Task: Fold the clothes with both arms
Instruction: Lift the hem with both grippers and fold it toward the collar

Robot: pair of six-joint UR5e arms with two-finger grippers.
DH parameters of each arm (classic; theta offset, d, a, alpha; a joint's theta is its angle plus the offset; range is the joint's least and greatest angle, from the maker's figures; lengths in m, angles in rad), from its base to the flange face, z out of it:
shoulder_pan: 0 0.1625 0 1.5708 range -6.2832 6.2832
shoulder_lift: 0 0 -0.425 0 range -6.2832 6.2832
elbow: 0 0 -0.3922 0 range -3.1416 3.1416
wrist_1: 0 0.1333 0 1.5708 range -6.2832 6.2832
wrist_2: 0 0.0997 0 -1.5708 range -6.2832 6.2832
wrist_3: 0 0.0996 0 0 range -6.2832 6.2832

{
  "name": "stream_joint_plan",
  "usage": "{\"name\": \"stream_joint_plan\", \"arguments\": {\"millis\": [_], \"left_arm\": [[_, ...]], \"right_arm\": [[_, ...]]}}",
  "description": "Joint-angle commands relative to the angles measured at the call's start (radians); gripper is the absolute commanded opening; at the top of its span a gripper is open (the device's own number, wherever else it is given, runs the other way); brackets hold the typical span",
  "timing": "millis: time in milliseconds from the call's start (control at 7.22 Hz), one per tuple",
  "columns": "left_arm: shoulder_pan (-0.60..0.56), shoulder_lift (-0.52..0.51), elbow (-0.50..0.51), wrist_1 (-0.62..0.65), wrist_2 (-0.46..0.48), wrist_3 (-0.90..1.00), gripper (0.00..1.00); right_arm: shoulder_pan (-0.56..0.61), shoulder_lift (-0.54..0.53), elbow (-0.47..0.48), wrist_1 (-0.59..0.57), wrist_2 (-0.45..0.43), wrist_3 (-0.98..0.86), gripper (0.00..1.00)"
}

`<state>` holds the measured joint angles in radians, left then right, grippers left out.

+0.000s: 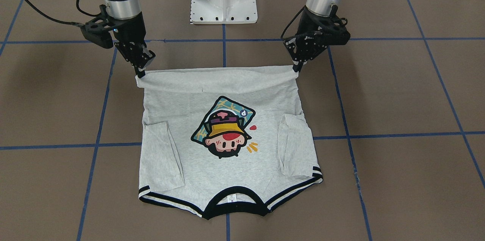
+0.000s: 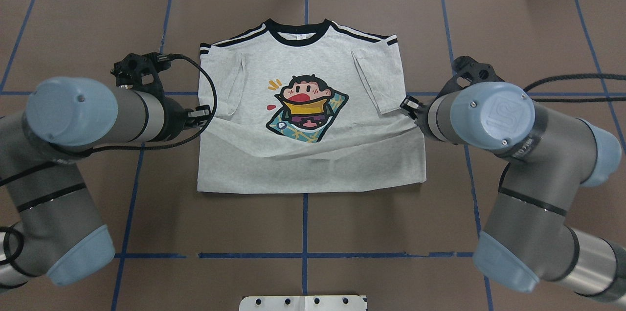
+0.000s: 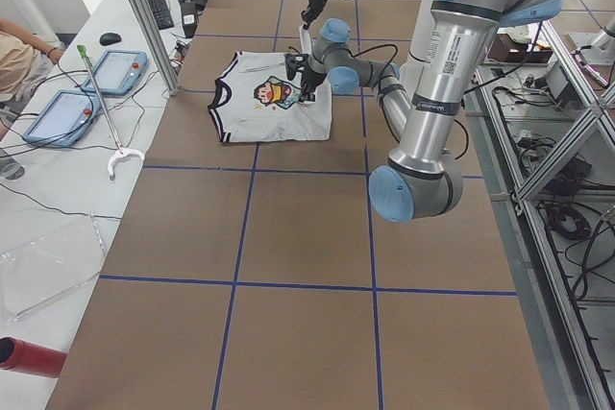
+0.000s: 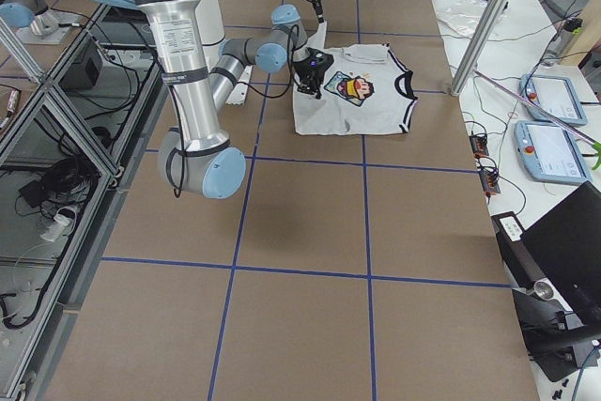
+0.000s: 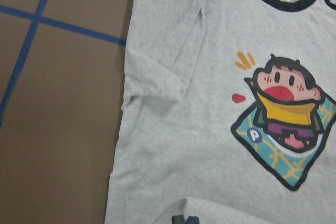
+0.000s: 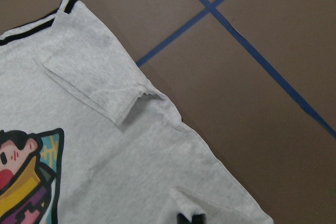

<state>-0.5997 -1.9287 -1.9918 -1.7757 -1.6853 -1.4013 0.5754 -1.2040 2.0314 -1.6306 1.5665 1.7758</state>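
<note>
Exterior front-facing view: light heather-grey short-sleeved T-shirt [image 1: 227, 93], cartoon print up, sleeves folded inward, upper part on brown blue-gridded table [image 1: 398, 93], hem end lifted above it, black collar farthest from robot. Hem corners pinched, one in closed left black two-finger gripper [image 1: 296, 67], the other in closed right black two-finger gripper [image 1: 141, 73].
</note>
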Motion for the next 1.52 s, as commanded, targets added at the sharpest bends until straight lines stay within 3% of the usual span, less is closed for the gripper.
{"name": "stream_joint_plan", "arguments": {"millis": [0, 139, 277, 554, 970, 1108, 1247, 1385], "left_arm": [[-0.064, -0.039, 0.138, -0.080, 0.001, 0.071, 0.00], [-0.084, -0.049, 0.224, -0.184, 0.003, 0.088, 0.00], [-0.107, -0.050, 0.270, -0.245, 0.003, 0.120, 0.00], [-0.147, -0.100, 0.365, -0.263, 0.006, 0.123, 0.00], [-0.167, -0.144, 0.566, -0.471, 0.013, 0.123, 0.00], [-0.167, -0.179, 0.635, -0.502, 0.059, 0.122, 0.00], [-0.167, -0.185, 0.646, -0.508, 0.062, 0.122, 0.00], [-0.167, -0.187, 0.651, -0.510, 0.062, 0.120, 0.09]], "right_arm": [[0.095, 0.093, -0.164, 0.003, 0.000, -0.108, 0.00], [0.137, 0.171, -0.283, 0.012, 0.000, -0.114, 0.00], [0.183, 0.220, -0.400, 0.094, 0.001, -0.155, 0.00], [0.201, 0.326, -0.561, 0.144, 0.009, -0.176, 0.00], [0.199, 0.351, -0.712, 0.271, 0.009, -0.177, 0.00], [0.198, 0.356, -0.741, 0.300, 0.009, -0.177, 0.00], [0.196, 0.357, -0.757, 0.307, 0.009, -0.177, 0.00], [0.196, 0.356, -0.757, 0.307, 0.009, -0.179, 0.00]]}}
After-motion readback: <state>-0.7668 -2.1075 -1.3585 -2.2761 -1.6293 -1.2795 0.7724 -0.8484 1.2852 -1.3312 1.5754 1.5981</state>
